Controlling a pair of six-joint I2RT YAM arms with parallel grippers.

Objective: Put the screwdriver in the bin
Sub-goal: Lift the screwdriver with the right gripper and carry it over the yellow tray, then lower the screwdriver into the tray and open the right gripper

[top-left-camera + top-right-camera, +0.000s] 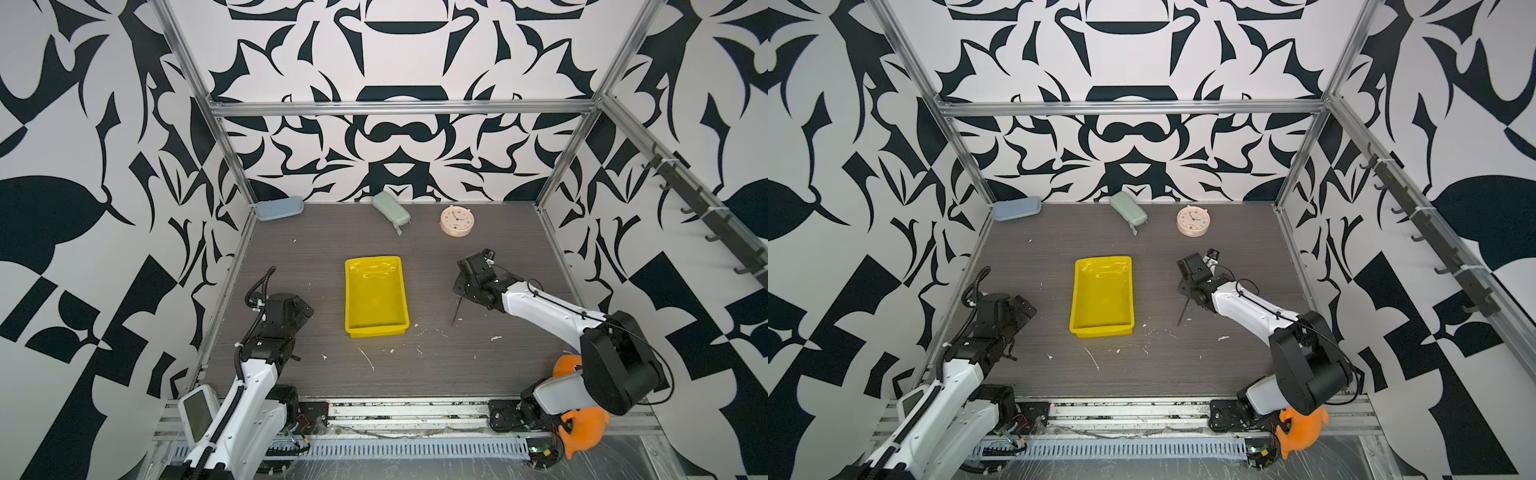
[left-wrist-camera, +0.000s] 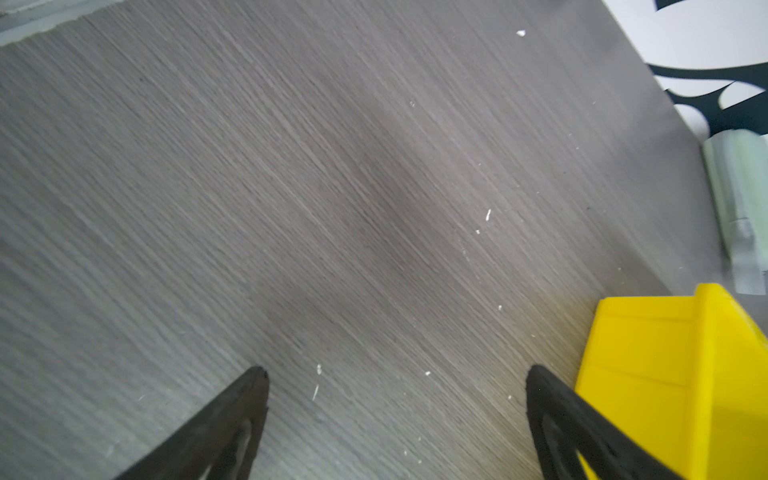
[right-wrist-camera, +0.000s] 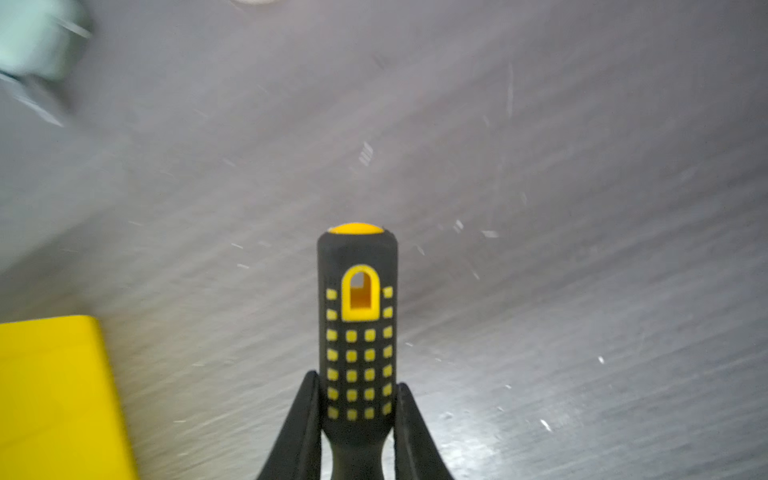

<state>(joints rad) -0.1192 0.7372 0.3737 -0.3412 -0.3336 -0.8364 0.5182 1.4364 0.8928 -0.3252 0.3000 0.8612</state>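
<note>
The right tool (image 3: 358, 380) is clamped on the screwdriver (image 3: 357, 316), whose shaft hangs down right of the bin (image 1: 374, 299), near it but apart. The grasp looks made. Next comes the carry: lift, cross over the bin, release. The left tool (image 2: 395, 370) stands apart and empty beside the bin. The handle is hidden in both top views, and I cannot tell whether the tip touches the tabletop (image 1: 415, 374).
</note>
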